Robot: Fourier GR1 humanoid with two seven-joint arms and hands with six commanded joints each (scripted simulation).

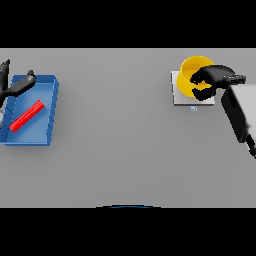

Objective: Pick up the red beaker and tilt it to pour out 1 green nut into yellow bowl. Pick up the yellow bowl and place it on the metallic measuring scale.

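Right hand (212, 76): fingers curled over rim of yellow bowl (189, 75), gripping it.
Yellow bowl: resting on metallic scale (178, 95), far right of desk.
Left hand (15, 85): fingers spread loose, holding nothing, over blue tray (52, 107).
Red beaker (27, 115): lying flat inside tray.
Desk (120, 140): plain grey, fills the middle of the view.

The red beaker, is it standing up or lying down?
Lying down. The red beaker lies on its side, slanted, inside the blue tray.
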